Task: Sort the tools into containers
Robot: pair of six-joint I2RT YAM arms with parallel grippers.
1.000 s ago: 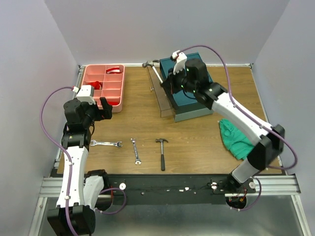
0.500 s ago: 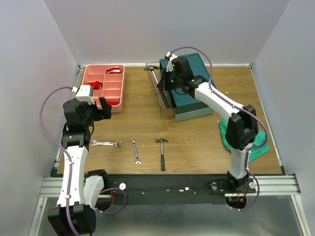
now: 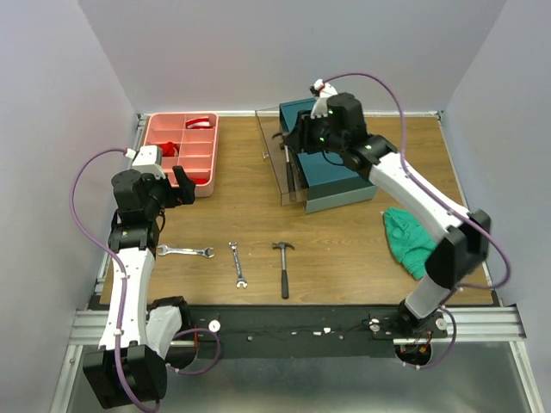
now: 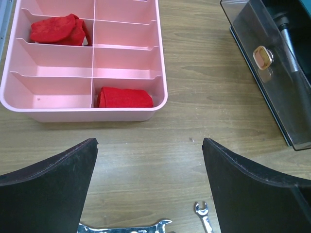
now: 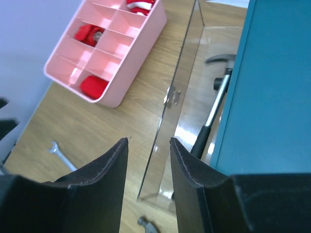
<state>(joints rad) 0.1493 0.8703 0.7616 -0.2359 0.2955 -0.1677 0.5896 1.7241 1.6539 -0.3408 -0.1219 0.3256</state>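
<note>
Right wrist view shows your right gripper (image 5: 148, 143), jaws slightly parted and empty, over the tray (image 5: 167, 114) beside the box (image 5: 272, 73), one hammer (image 5: 214, 114) lying in it; left gripper (image 4: 149, 145) gapes wide, so next probably fetch the loose hammer (image 3: 284, 268) well before the box.

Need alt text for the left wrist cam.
Open left end effector faces a pink tray with red items in two compartments. A wrench and a smaller wrench peek in at the bottom edge; a clear tray holding a hammer sits upper right.
</note>
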